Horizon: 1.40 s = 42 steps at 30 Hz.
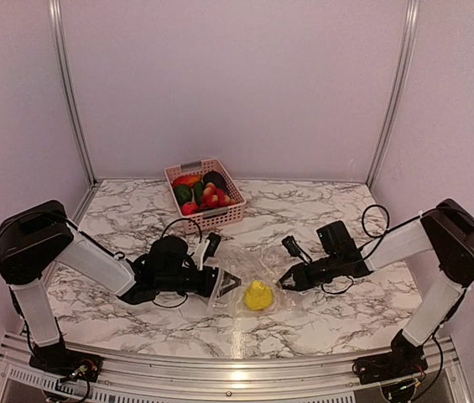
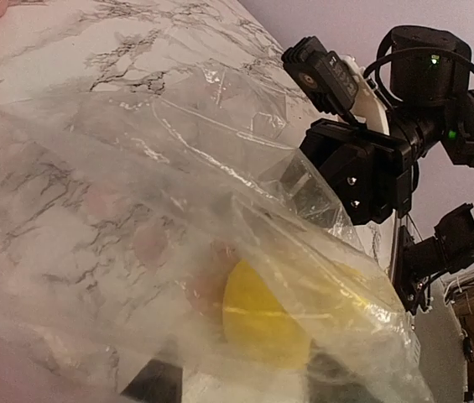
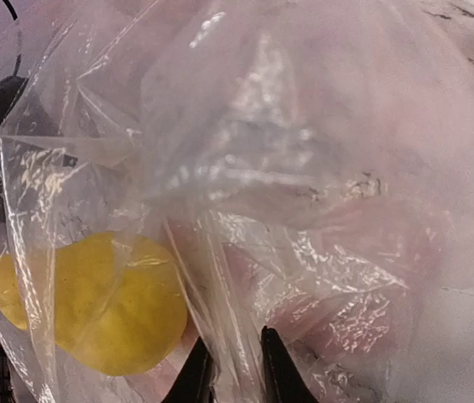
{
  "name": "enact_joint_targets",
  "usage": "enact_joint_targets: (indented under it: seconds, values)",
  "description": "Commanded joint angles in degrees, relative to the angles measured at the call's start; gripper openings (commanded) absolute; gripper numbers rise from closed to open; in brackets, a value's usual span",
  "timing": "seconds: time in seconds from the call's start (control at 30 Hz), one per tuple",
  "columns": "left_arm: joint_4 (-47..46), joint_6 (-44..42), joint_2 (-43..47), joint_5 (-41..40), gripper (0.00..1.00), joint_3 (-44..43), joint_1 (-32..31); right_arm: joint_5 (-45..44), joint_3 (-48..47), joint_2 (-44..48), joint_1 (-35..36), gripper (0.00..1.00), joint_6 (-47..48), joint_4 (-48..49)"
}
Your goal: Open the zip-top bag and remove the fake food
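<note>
Well in front of the basket (image 1: 220,217), the bag (image 1: 257,267) lies between both grippers, one yellow fruit (image 1: 258,295) inside it, not yet removed; other food (image 1: 203,195) sits in the basket. Right gripper (image 3: 235,337) pinches bag film; the left gripper (image 1: 226,284) is open and grips nothing.

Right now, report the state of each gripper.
Left gripper: open, jaws apart at the edge of the zip-top bag; no grip visible.
Right gripper: shut on the zip-top bag, film pinched between its fingertips.
</note>
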<state>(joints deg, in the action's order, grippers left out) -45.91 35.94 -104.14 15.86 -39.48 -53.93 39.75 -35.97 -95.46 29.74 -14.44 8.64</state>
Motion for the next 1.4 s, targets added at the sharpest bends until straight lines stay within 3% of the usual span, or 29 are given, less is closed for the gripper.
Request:
enact_joint_targets:
  seconds: [0.0, 0.1, 0.33, 0.5, 0.73, 0.97, 1.13, 1.27, 1.37]
  values:
    - [-3.5, -2.5, -5.0, 3.5, 0.6, -3.5, -1.5, -2.3, -2.6, -1.7, 1.7, 0.09, -0.4, 1.5]
    - [-3.2, -6.0, -5.7, 4.8, 0.68, -4.9, -2.6, -3.0, -3.5, -2.7, 2.3, 0.0, -0.8, 1.6]
    - [-9.9, -13.7, -7.0, 6.3, 0.73, -2.9, -4.3, -4.9, -4.9, -4.4, 2.8, 0.0, -1.8, 2.3]
    - [-18.3, -14.7, -7.7, 7.1, 0.75, 0.1, -4.6, -5.3, -4.4, -4.6, 2.8, 0.0, -2.0, 2.4]
    - [-11.0, -22.3, -8.7, 0.6, 0.81, -4.0, -8.0, -3.9, -3.2, -4.2, 3.8, 0.0, -3.5, 3.7]
    - [-7.4, -25.8, -11.5, -3.7, 0.81, -7.9, -9.7, -4.0, -2.4, -3.9, 6.8, 0.0, -7.0, 6.4]
    - [-2.9, -26.5, -14.2, -6.7, 0.72, -11.9, -10.6, -4.1, -1.8, -4.5, 8.9, 0.0, -9.7, 9.5]
    - [-0.8, -26.3, -13.6, -8.4, 0.55, -12.1, -10.6, -5.2, -1.5, -3.6, 8.7, 0.0, -8.3, 8.1]
    - [-5.6, -26.1, -9.8, -10.7, 0.37, -6.3, -10.6, -5.2, -1.4, -3.0, 7.2, 0.0, -7.1, 7.0]
